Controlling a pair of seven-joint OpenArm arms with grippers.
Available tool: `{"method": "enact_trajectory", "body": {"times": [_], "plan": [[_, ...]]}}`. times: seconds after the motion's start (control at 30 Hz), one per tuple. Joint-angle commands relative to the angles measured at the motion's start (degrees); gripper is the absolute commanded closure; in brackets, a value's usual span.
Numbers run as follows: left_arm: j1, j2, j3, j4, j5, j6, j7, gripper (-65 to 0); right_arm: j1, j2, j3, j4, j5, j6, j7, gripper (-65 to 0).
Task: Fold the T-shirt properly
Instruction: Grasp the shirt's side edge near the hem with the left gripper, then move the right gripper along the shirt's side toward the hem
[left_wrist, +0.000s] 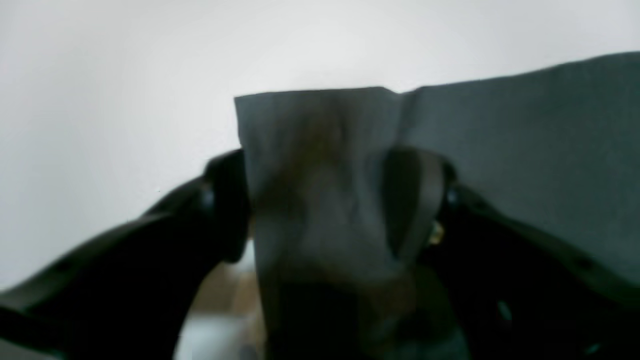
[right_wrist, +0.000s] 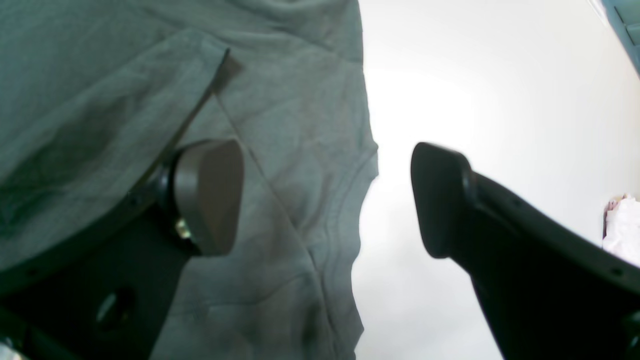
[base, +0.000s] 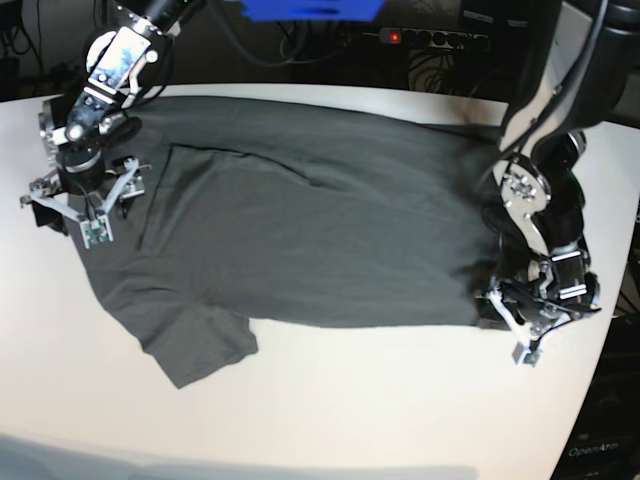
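On the white table the T-shirt is spread almost flat, neck end toward the right gripper and hem end toward the left gripper, with one sleeve lying loose near the front edge.

At the hem corner, a strip of cloth is seen in the left wrist view standing between the fingers of the left gripper; the jaws flank it closely and are starting to close on it, though the grip is not yet made.

The right gripper is held with its jaws spread wide, one finger over the cloth near the neck seam and the other over bare table, the shirt's edge between them; nothing is gripped.

For a clean fold, both layers at the hem should be caught before any lift, the right-hand edge should be seized just as squarely, and the two ends raised together so that no skew is dragged in.

No containers are visible.
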Motion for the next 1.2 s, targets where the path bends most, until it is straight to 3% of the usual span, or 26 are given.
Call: {"method": "enact_trajectory", "body": {"times": [0.0,0.1,0.2,0.73,0.83,0.93,1.17], "plan": [[-0.21,-0.2,-0.01,0.0,2.08,0.27,2.93,-30.1,0.63,0.37,-0.11,0.91,0.5,-0.49,0.94,-50.8],[-0.21,-0.2,-0.1,0.0,2.08,0.27,3.1,-19.3,0.63,0.37,-0.11,0.91,0.5,-0.49,0.94,-50.8],[-0.21,-0.11,-0.1,0.0,2.08,0.27,3.19,-15.0,0.63,0.37,-0.11,0.91,0.5,-0.49,0.94,-50.8],[-0.03,1.65,-0.1,0.0,2.16,0.27,3.19,-14.3,1.07,0.37,-0.29,1.0,0.42,-0.49,0.94,-50.8],[-0.03,1.82,-0.18,0.0,2.16,0.27,3.19,-8.1,1.42,0.37,-0.38,1.0,0.42,-0.49,1.03,-50.8],[-0.03,2.26,-0.18,0.0,2.16,0.27,3.19,-7.6,3.09,0.37,-1.08,1.0,0.33,-0.49,1.03,-50.8],[0.41,2.53,-0.18,0.09,2.16,0.27,3.19,-7.3,7.66,2.82,-4.68,-1.37,0.24,-0.49,0.59,-50.8]]}}
